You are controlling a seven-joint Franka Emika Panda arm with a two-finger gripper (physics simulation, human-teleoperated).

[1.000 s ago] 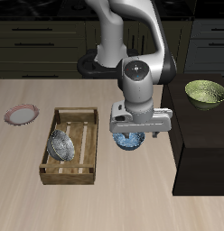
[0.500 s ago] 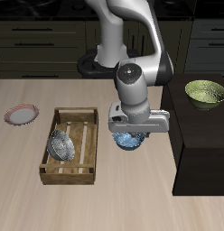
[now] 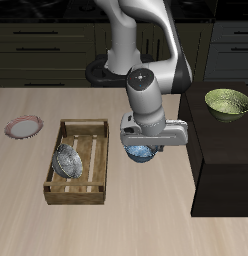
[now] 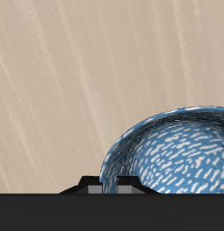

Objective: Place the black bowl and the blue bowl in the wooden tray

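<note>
Table (image 3: 56, 225) carries most things. Wooden tray (image 3: 103, 163) sits mid-table, towards the front edge, black bowl (image 3: 66, 160) tilted inside it near the tray's front end. Blue bowl (image 3: 140, 153) is held just off the table beside the tray's long wall, not in it. My gripper (image 3: 143, 145) hangs right over that bowl, fingertips (image 4: 87, 182) at its rim; jaws' gap – can't tell, hidden by my own body. Olive bowl (image 3: 227, 102) on dark counter at table's side; pink plate (image 3: 24, 127) near the opposite edge.
</note>
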